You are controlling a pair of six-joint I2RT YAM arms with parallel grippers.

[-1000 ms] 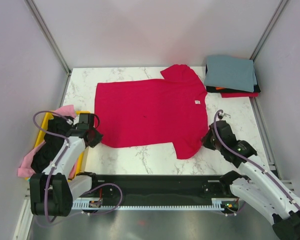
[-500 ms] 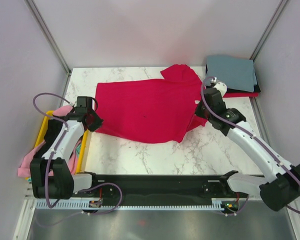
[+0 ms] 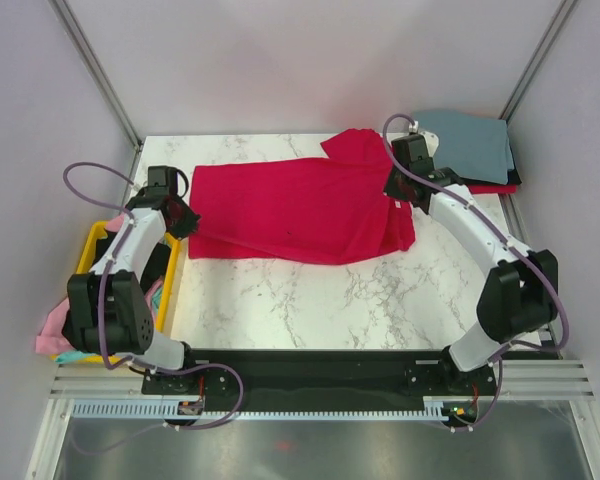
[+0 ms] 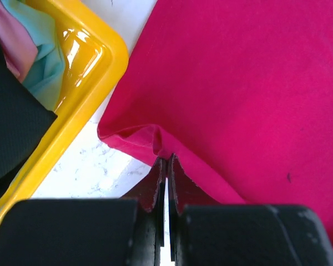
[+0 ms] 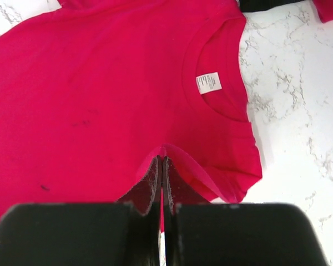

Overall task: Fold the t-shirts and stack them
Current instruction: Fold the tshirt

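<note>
The crimson-red t-shirt (image 3: 290, 205) lies across the marble table as a long band, its near part doubled over toward the back. My left gripper (image 3: 180, 218) is shut on a pinched fold at the shirt's left hem corner (image 4: 165, 160), beside the yellow bin. At the right end, my right gripper (image 3: 395, 190) is shut on a raised fold of red cloth (image 5: 162, 158) just below the collar. The collar's white neck tag (image 5: 208, 82) faces up. A folded stack with a grey-blue t-shirt (image 3: 465, 143) on top sits at the back right.
The yellow bin (image 3: 169, 290) stands on the table's left end, holding black (image 4: 11, 127), teal (image 4: 44, 55) and pink (image 3: 48, 335) shirts. Bare marble (image 3: 310, 300) stretches between the red shirt and the arm bases. Grey walls close in the back and both sides.
Both grippers have carried the red shirt's near edge away from the bases toward the back, folding the near half over. The shirt has become a narrower band.
</note>
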